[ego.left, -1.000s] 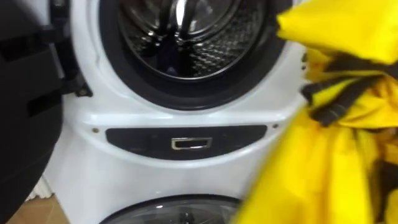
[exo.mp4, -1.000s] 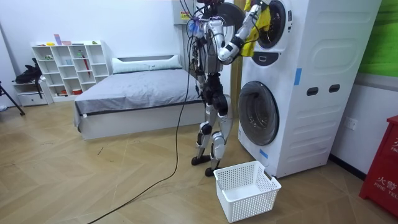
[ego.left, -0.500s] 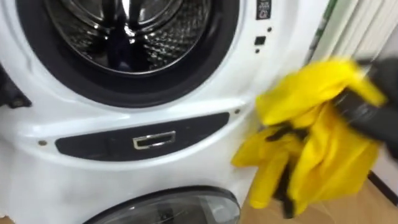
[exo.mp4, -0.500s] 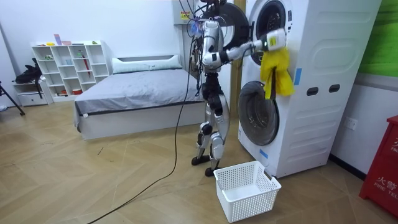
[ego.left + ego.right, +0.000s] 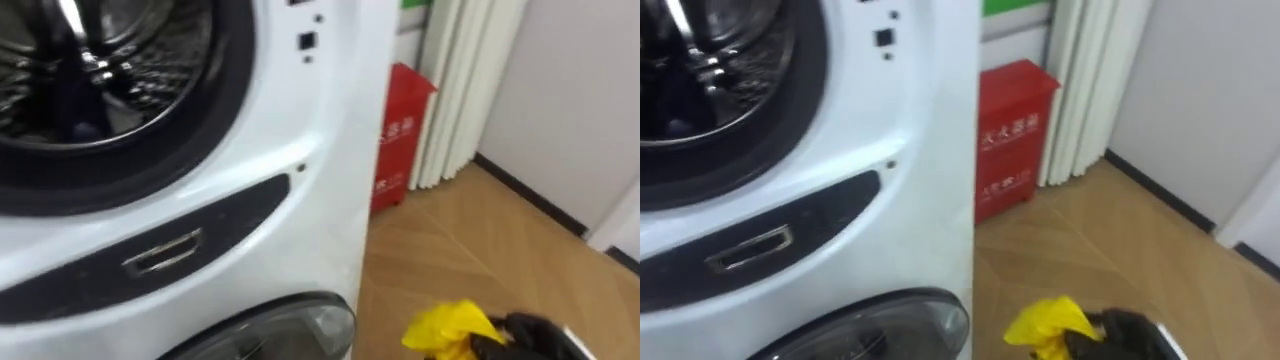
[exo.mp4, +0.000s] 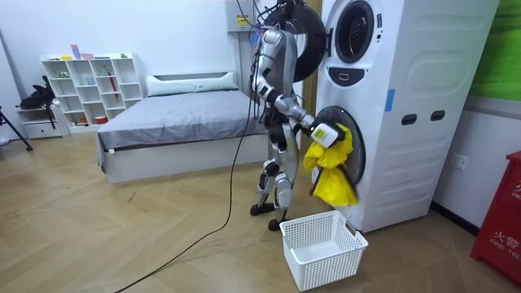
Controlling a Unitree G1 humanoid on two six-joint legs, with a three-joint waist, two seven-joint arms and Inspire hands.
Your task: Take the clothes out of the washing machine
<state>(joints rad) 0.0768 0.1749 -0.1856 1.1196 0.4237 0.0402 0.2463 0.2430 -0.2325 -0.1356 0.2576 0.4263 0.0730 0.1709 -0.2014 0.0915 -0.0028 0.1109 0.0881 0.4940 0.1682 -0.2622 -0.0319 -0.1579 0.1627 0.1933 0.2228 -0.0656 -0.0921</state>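
1. Where the eye views' lower edge meets 5 o'clock, the right hand [image 5: 540, 336] curls its fingers round the yellow garment [image 5: 448, 328].
2. Room view: the garment hangs above the white basket [image 6: 321, 248].
3. Washing machine [image 5: 300, 170], 9 o'clock, drum open.
4. Red box [image 5: 400, 130], 1 o'clock.

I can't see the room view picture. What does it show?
A robot standing by stacked washing machines holds a yellow garment in its right hand, above a white basket. A bed stands behind it.

Wooden floor [image 6: 146, 244]; on it white basket [image 6: 326, 264], stacked washers [image 6: 415, 163], bed [image 6: 179, 130]
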